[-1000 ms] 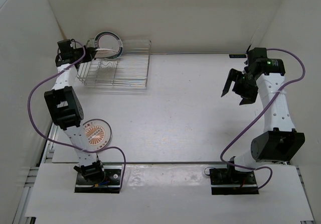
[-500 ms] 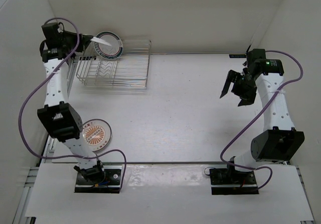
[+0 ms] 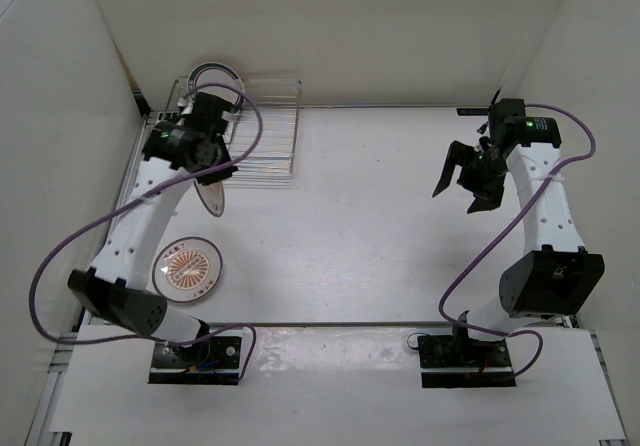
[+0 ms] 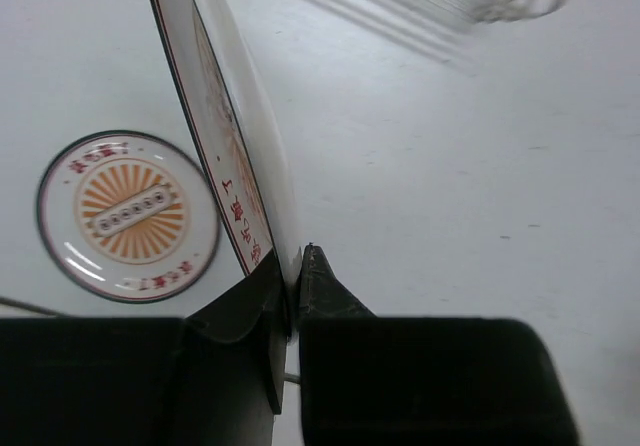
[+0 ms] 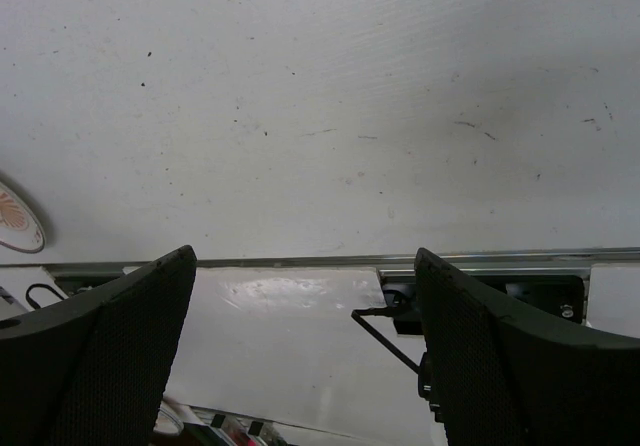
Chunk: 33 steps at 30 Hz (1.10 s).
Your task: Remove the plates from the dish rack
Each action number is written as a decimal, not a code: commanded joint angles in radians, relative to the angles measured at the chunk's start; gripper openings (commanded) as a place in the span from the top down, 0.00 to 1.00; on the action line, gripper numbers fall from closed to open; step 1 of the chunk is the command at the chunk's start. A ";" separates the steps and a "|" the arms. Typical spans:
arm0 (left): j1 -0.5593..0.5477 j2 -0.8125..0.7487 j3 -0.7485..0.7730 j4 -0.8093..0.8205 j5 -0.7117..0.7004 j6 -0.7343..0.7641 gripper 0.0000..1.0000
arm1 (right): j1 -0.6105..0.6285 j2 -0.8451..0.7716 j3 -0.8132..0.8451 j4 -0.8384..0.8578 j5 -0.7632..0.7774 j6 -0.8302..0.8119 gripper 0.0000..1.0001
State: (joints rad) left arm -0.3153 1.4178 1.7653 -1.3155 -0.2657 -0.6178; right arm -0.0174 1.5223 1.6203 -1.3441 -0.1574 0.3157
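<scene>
My left gripper is shut on the rim of an orange sunburst plate, held on edge above the table just in front of the dish rack. In the left wrist view the held plate stands edge-on between my pinched jaws. A second sunburst plate lies flat on the table at the near left and also shows in the left wrist view. A teal-rimmed plate stands in the rack's far left end. My right gripper is open and empty, high at the right.
White walls close in the table at the left, back and right. The left arm's purple cable loops over the left side. The right wrist view shows the table's near metal edge and a sliver of the flat plate.
My left gripper lifted the sunburst plate out of the rack's left end and swung it forward and right, to in front of the rack. The right arm barely moved.
</scene>
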 commanded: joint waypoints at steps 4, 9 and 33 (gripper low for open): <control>-0.140 0.076 -0.198 -0.390 -0.320 0.036 1.00 | 0.013 -0.027 -0.033 -0.245 -0.047 -0.021 0.09; -0.176 0.118 -0.328 -0.479 -0.339 -0.108 1.00 | 0.014 -0.050 -0.048 -0.242 -0.039 -0.020 0.09; -0.232 0.214 -0.665 -0.377 -0.402 -0.231 0.53 | 0.094 -0.042 -0.022 -0.237 -0.002 -0.024 0.09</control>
State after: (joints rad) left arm -0.5499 1.6554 1.0985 -1.3495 -0.6071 -0.8524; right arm 0.0731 1.4799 1.5608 -1.3403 -0.1692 0.3054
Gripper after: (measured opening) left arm 0.440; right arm 0.908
